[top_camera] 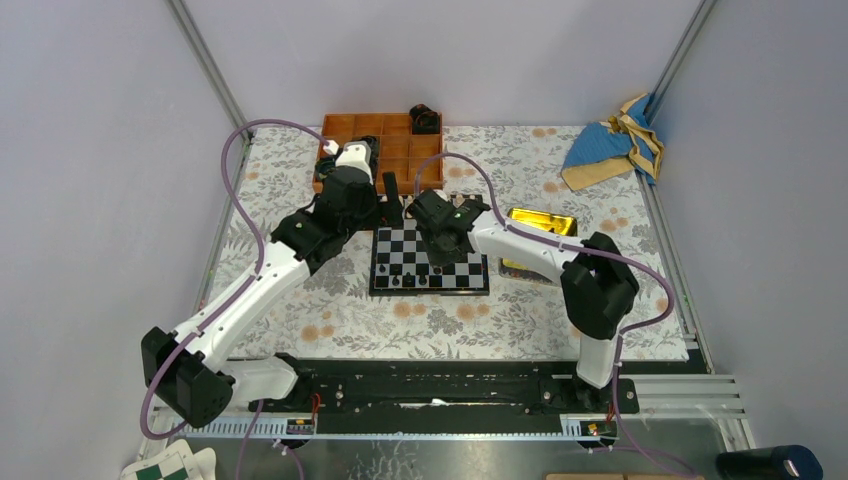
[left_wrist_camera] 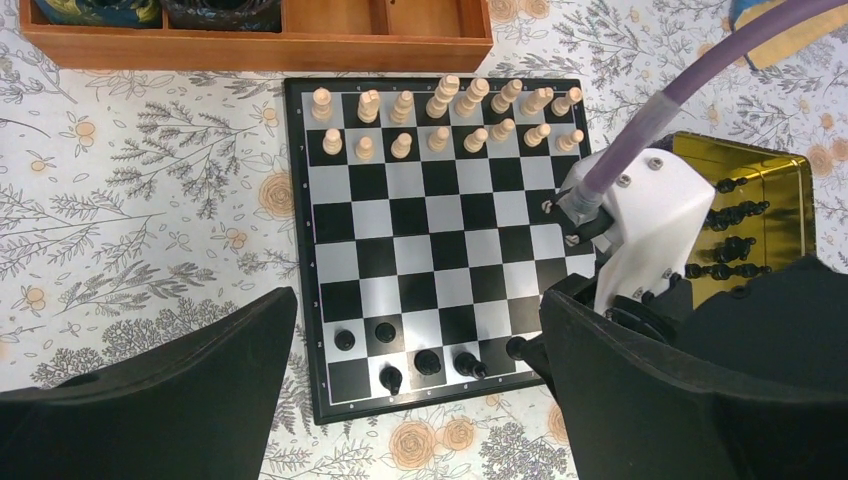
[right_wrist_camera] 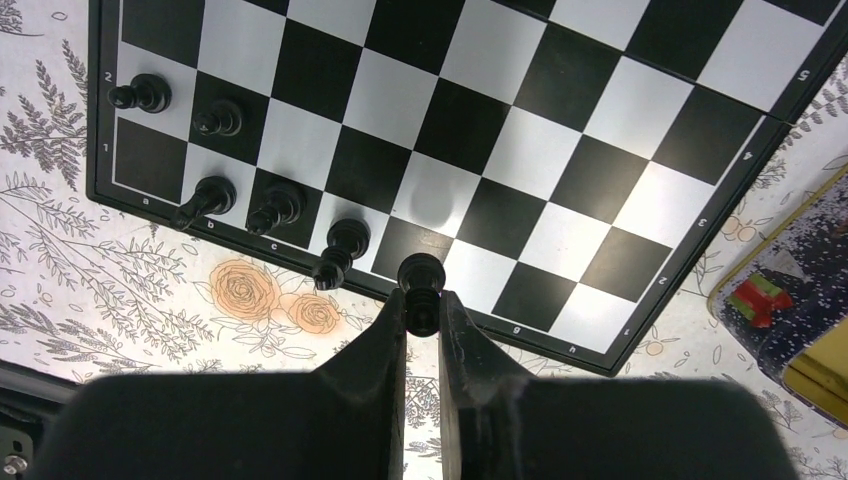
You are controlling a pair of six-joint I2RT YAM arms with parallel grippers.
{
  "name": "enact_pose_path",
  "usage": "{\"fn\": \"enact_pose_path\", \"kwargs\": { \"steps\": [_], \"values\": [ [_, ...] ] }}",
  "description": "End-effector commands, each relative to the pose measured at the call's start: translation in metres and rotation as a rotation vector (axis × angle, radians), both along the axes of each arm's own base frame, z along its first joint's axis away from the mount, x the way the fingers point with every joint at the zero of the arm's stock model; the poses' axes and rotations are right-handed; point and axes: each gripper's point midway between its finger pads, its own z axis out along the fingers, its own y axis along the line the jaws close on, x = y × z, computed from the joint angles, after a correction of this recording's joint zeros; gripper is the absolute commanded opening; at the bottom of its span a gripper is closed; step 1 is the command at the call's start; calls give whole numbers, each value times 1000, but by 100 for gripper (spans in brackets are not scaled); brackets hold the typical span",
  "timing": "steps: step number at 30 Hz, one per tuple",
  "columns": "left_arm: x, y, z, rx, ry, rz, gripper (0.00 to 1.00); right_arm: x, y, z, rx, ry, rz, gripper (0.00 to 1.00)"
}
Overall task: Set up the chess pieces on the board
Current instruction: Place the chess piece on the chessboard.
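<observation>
Above board [right_wrist_camera: 560, 100] edge, right claw [right_wrist_camera: 422, 308] pinching chessman [right_wrist_camera: 421, 274]

One board [left_wrist_camera: 430, 250] carries sixteen cream chessmen [left_wrist_camera: 402, 105] and five black chess pieces [right_wrist_camera: 275, 207], with a sixth black piece [right_wrist_camera: 420, 275] held at its edge.

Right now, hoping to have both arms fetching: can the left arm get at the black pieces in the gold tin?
Probably not: the right arm lies between the open left gripper and the gold tin.
</observation>
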Motion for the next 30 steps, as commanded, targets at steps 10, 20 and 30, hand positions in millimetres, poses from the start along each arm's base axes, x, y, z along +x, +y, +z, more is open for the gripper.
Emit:
{"fn": "enact_pose_path", "kwargs": {
  "steps": [10,20,30],
  "values": [
    [-5,12,2,18,-14,33,99,0,19,-9,11,20,31,2],
    [-5,16,0,25,-12,39,99,-3,24,-17,10,43,41,3],
    [-4,18,-4,31,-2,42,99,-7,27,-21,1,56,55,9]
  ]
}}
